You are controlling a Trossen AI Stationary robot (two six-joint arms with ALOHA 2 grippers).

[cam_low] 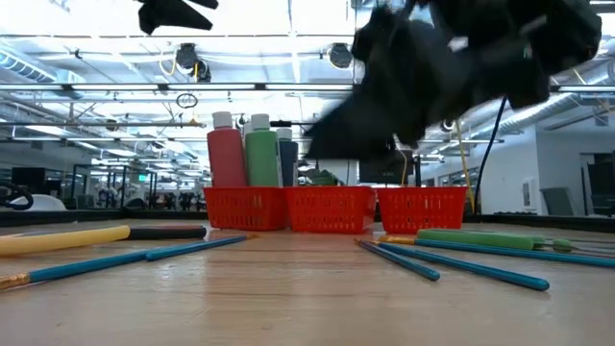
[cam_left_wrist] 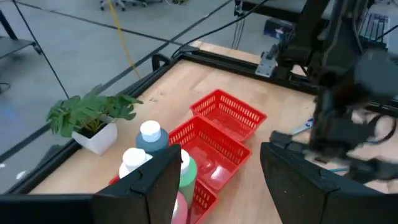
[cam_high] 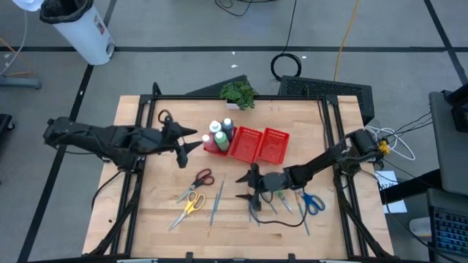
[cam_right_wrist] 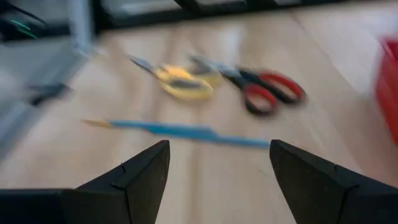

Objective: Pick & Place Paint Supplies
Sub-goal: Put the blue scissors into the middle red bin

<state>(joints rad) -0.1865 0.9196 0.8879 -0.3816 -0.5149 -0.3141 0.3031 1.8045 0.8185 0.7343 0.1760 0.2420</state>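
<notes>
From above, the red tray [cam_high: 247,143] sat near the middle of the desk [cam_high: 146,212], with paint bottles [cam_high: 221,131] already standing in its end compartment, the one farthest from the right arm's base. The left gripper [cam_high: 189,140] hovered just beside that end, fingers spread and empty. The right gripper [cam_high: 251,188] hung in front of the tray, over the desk. Red scissors [cam_high: 203,177], yellow scissors [cam_high: 191,203] and a brush [cam_high: 217,202] lay in front of the tray toward the left arm; blue scissors [cam_high: 313,202] lay toward the right arm.

At desk height, the bottles [cam_low: 246,150] stood upright in the tray [cam_low: 332,209], and brushes [cam_low: 461,264] lay flat before it.

The left wrist view showed its fingers [cam_left_wrist: 155,180] apart, the tray's two other compartments empty.

The right wrist view showed open fingers [cam_right_wrist: 146,171] holding nothing, facing a brush [cam_right_wrist: 180,131] and both scissors [cam_right_wrist: 267,89].

The step seemed to be reaching for a brush; next, the right gripper would need to descend and close across its thin shaft.
</notes>
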